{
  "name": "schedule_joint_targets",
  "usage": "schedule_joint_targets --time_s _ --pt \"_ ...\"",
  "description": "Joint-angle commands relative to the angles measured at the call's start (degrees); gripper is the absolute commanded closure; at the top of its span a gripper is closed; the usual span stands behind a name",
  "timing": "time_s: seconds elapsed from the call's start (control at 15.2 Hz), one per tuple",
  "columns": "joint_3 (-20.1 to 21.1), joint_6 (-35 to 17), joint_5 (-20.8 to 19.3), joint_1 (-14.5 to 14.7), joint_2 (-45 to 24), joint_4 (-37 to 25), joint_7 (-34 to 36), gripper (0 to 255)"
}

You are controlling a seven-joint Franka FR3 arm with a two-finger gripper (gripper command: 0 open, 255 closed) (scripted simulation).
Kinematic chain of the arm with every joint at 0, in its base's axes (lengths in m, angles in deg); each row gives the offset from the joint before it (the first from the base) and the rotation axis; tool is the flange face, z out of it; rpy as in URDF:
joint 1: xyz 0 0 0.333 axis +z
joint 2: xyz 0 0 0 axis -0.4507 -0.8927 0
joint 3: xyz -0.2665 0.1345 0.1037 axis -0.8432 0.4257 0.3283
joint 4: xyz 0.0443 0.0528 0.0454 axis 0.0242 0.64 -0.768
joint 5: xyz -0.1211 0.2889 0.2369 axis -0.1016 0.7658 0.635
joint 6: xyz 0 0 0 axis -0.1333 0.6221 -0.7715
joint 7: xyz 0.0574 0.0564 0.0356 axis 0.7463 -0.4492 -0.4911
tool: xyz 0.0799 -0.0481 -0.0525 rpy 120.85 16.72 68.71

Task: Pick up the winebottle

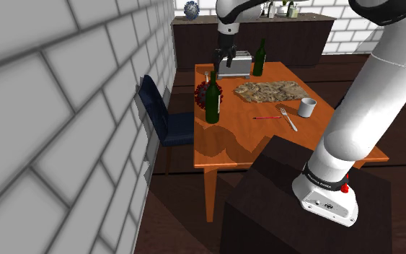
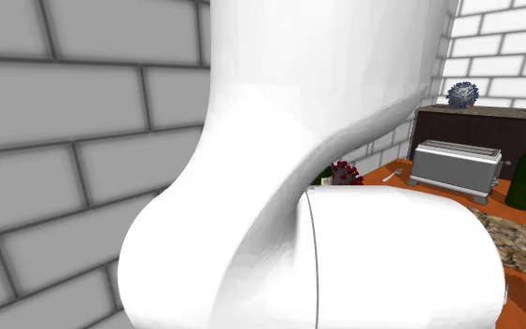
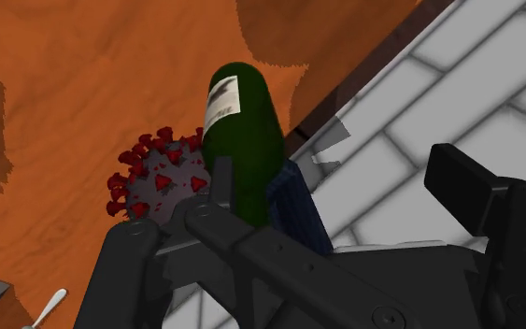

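Observation:
A dark green wine bottle [image 1: 212, 97] with a white label stands upright near the table's edge at the shoulder view's left, against a red spiky ball [image 1: 204, 94]. A second green bottle [image 1: 259, 59] stands at the back, right of the toaster [image 1: 235, 65]. My black gripper [image 1: 225, 59] hangs above the near bottle. In the wrist view the gripper [image 3: 340, 192] is open. The bottle [image 3: 242, 131] and the spiky ball [image 3: 158, 182] lie beyond one finger [image 3: 216, 192], not between the two.
On the orange table [image 1: 230, 148] lie a mottled mat [image 1: 270, 91], a white mug [image 1: 306, 107], a fork [image 1: 288, 119] and a red pen [image 1: 266, 117]. A blue chair [image 1: 166, 119] stands between table and brick wall. My white arm [image 2: 326, 187] blocks most of the second exterior view.

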Motion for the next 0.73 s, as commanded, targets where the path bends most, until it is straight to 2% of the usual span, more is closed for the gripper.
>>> schedule_joint_targets --time_s 0.0,0.4,0.66 --pt "-0.6 -0.68 1.63 -0.37 -4.52 -3.69 -1.55 0" --pt "-1.34 -0.31 6.65 -2.85 -17.85 -16.59 -5.85 0" --pt "-1.17 -3.11 7.01 -2.9 -18.56 -14.46 -6.25 0"
